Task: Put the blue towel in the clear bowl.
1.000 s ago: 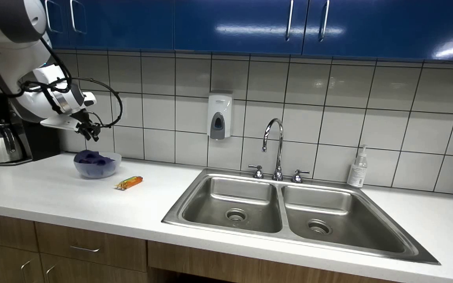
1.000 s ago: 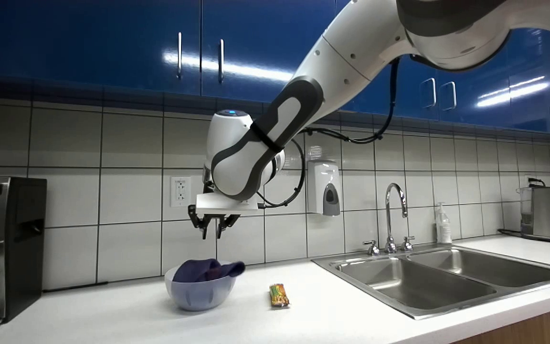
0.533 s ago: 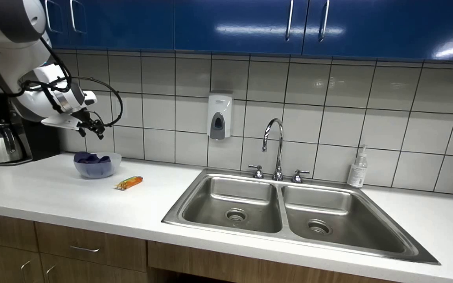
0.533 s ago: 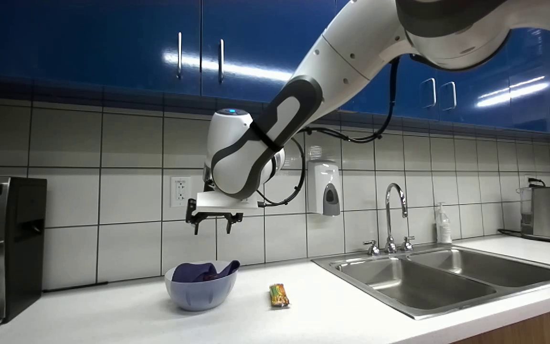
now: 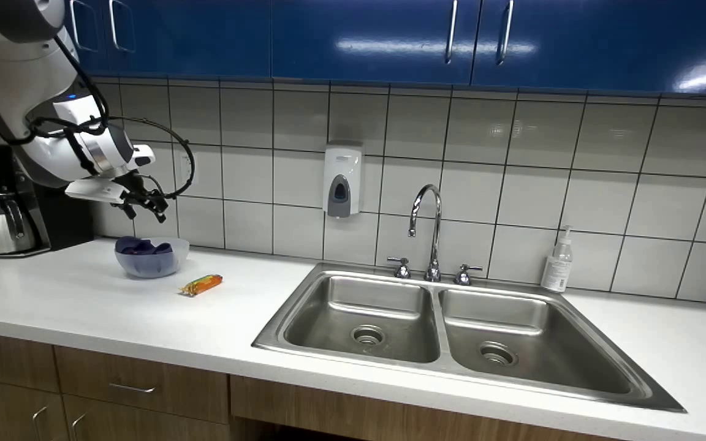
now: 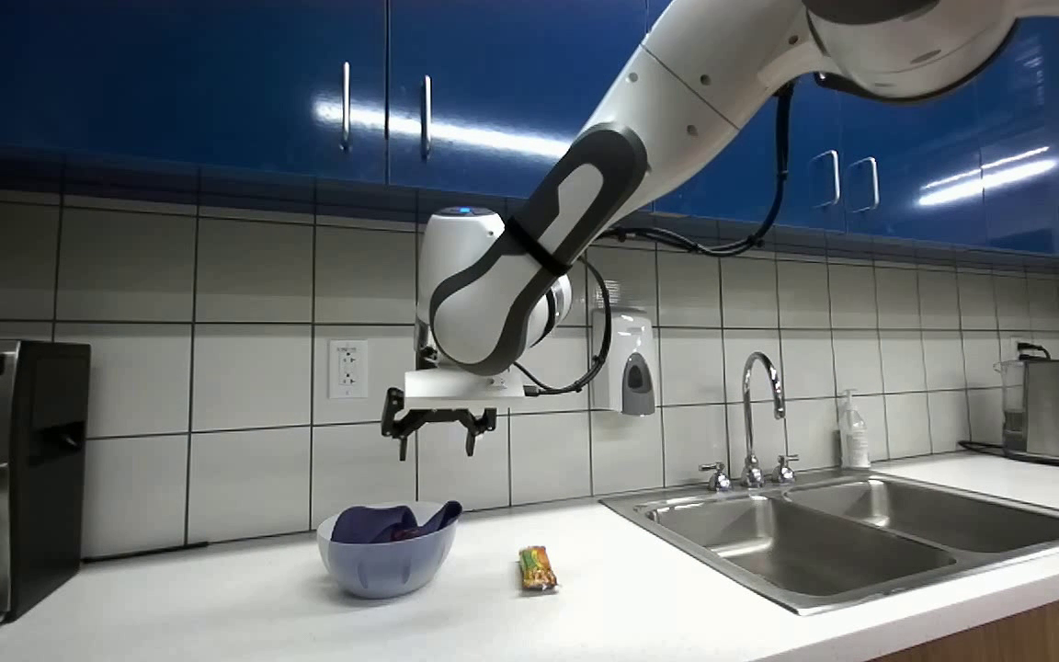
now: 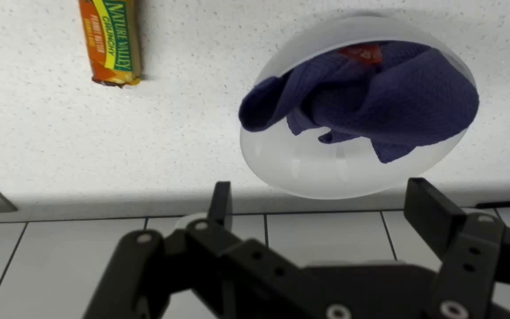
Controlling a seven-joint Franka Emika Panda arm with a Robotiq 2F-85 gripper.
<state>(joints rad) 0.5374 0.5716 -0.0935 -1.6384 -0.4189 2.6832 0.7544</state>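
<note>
The blue towel [image 7: 396,97] lies crumpled inside the clear bowl [image 7: 317,179], which looks frosted. One fold of it laps over the rim in the wrist view. In both exterior views the bowl [image 6: 382,575] stands upright on the counter near the tiled wall, with the towel [image 5: 138,246] showing above or at its rim. My gripper [image 6: 437,454] hangs above the bowl, apart from bowl and towel, offset a little toward the sink. Its black fingers [image 7: 432,212] are spread wide with nothing between them.
A wrapped snack bar [image 6: 537,568] lies on the counter beside the bowl, on the sink side. Beyond it is a double steel sink [image 5: 437,318] with a faucet [image 5: 436,233]. A coffee maker [image 6: 42,478] stands on the bowl's opposite side. Blue cabinets [image 5: 371,37] hang overhead.
My gripper's fingers have spread from fairly narrow to wide. The towel has settled slightly lower in the bowl. The arm has shifted a little toward the sink.
</note>
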